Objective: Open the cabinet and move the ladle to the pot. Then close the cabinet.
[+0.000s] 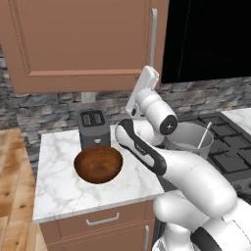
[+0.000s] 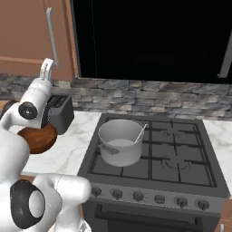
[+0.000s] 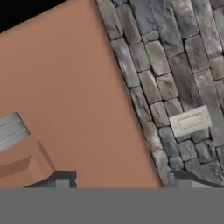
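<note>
With the ladle (image 2: 141, 132) already leaning in the pot (image 2: 120, 142), the wide-open, empty gripper (image 3: 118, 178) faces the cabinet (image 1: 78, 44) door, still slightly ajar.

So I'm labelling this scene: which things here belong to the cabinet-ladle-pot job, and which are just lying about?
Job:
- cabinet, door slightly ajar
- pot on the stove
- ladle, already in the pot

Lying about:
- wooden bowl
- toaster
- wall outlet
</note>
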Robot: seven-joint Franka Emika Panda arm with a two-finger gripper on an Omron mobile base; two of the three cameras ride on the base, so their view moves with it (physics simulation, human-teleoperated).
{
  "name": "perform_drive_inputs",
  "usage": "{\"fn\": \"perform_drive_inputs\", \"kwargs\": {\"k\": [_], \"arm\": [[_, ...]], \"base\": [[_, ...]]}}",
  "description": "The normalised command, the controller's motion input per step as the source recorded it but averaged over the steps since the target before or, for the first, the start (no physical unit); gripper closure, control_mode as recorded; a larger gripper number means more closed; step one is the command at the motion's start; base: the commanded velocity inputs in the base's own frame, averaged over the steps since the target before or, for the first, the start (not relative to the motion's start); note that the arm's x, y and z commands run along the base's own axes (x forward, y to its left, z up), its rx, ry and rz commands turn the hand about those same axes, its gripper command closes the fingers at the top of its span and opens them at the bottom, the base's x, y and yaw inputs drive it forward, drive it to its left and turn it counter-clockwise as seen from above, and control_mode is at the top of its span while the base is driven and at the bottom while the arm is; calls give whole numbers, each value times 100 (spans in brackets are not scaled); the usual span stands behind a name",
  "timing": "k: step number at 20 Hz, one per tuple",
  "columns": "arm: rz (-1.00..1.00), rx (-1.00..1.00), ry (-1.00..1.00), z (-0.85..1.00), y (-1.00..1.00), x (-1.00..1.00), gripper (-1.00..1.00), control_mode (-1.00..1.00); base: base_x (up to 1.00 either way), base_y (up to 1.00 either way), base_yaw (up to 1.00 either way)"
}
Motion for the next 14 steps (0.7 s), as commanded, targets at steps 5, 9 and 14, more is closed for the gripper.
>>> {"fn": "perform_drive_inputs", "kwargs": {"k": [5, 9, 14], "arm": [[9, 20, 0, 32, -3, 84, -100, -100], [10, 18, 0, 14, -7, 87, -100, -100], [12, 17, 0, 1, -13, 78, -100, -100]], "base": [[0, 0, 0], [0, 0, 0], [0, 0, 0]]}}
